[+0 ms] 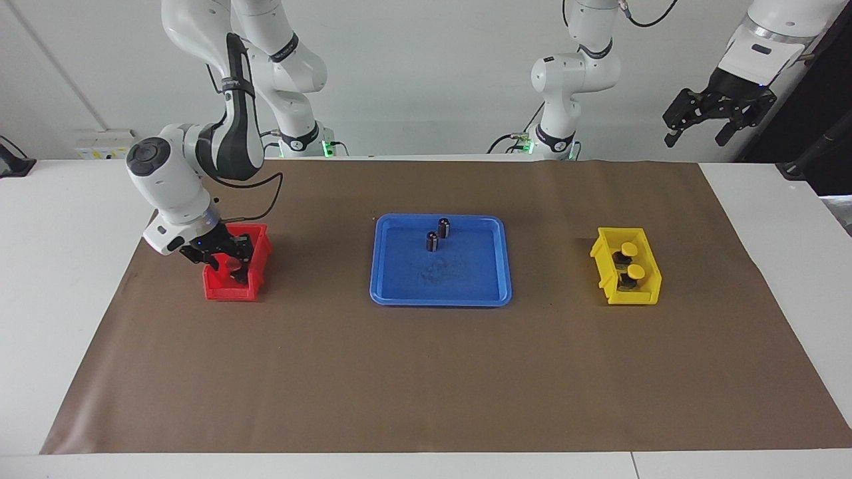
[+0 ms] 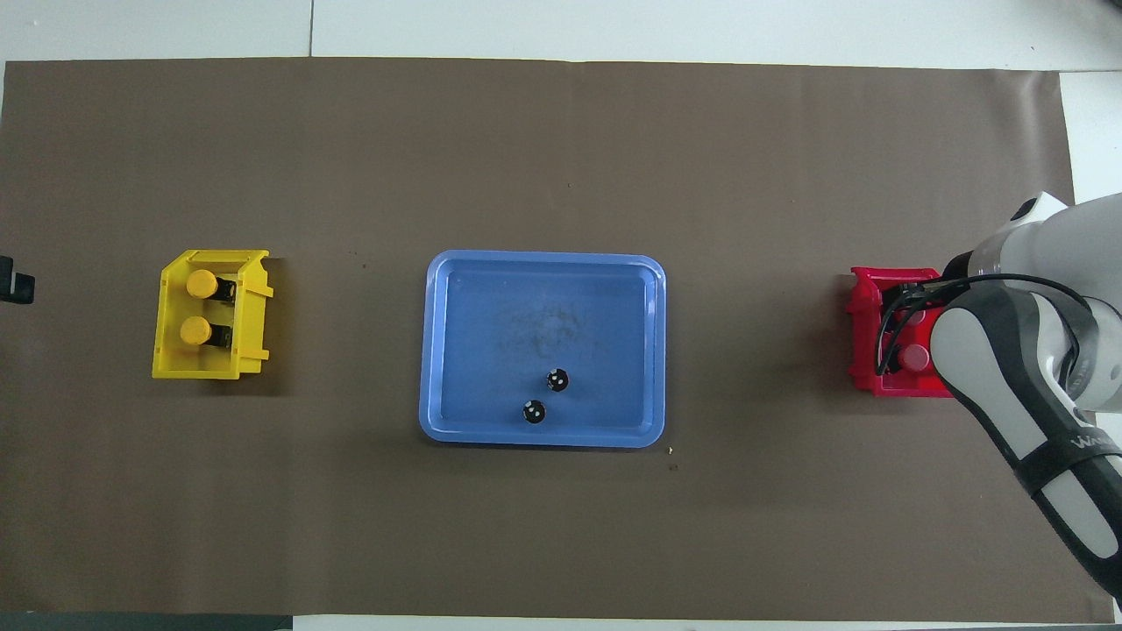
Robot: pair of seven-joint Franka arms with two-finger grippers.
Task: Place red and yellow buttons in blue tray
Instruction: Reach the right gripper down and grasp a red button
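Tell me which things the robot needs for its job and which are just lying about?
Needed:
- red button in the red bin, with the right gripper down in it
- two yellow buttons in the yellow bin
- blue tray

Just lying about:
- two dark cylinders standing in the tray
- brown mat
- left gripper, waiting up high

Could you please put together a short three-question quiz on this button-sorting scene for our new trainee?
1. True or false: a yellow button already lies in the blue tray.
2. How many yellow buttons sit in the yellow bin?
3. Which bin is the right gripper down in: A) yellow bin, B) red bin, C) neither?

Key:
1. False; the tray holds only two dark capless cylinders.
2. Two.
3. B. The left gripper waits raised off the table's end.
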